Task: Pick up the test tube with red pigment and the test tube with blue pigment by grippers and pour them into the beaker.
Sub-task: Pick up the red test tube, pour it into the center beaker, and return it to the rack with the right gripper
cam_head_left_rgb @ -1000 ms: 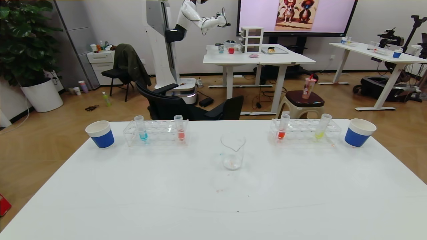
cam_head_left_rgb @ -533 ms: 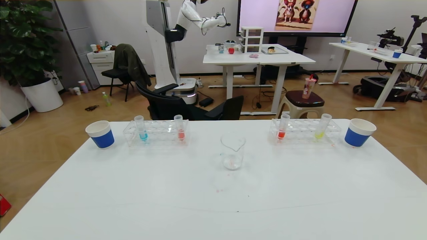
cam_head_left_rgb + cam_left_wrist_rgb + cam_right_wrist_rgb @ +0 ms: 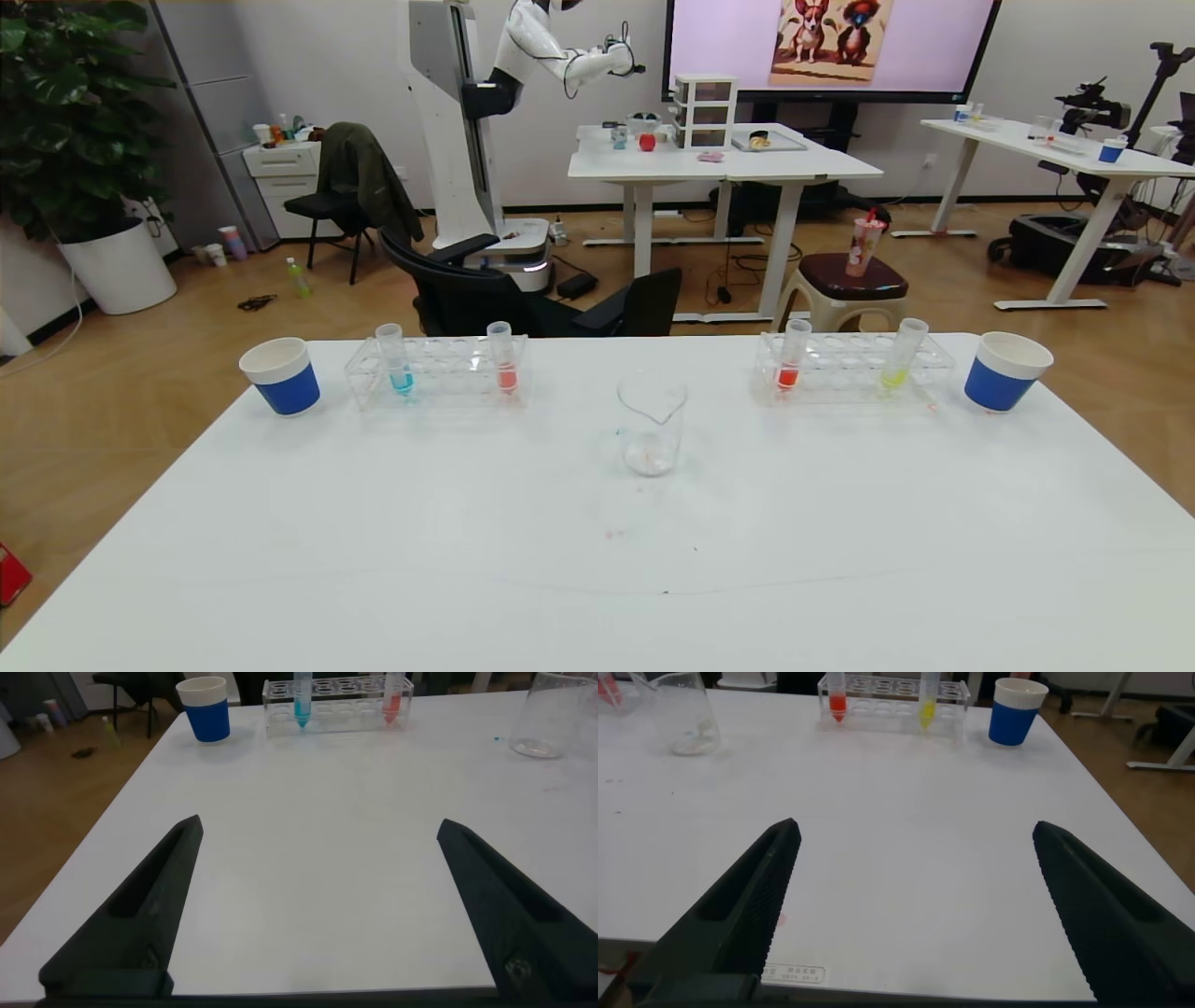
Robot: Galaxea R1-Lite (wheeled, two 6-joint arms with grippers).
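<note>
Both spread wide over bare surface (image 3: 373,541): left gripper (image 3: 318,905), right gripper (image 3: 915,905). Blue-pigment tube (image 3: 397,359) at beaker's (image 3: 651,425) ten o'clock, red-pigment tube (image 3: 792,355) at two.

Head high; wrists low, beaker (image 3: 652,425) shared.

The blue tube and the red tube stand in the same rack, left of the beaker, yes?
Yes: head view shows the blue tube and a red tube in the left rack, another red tube in the right rack, right of the beaker.
</note>
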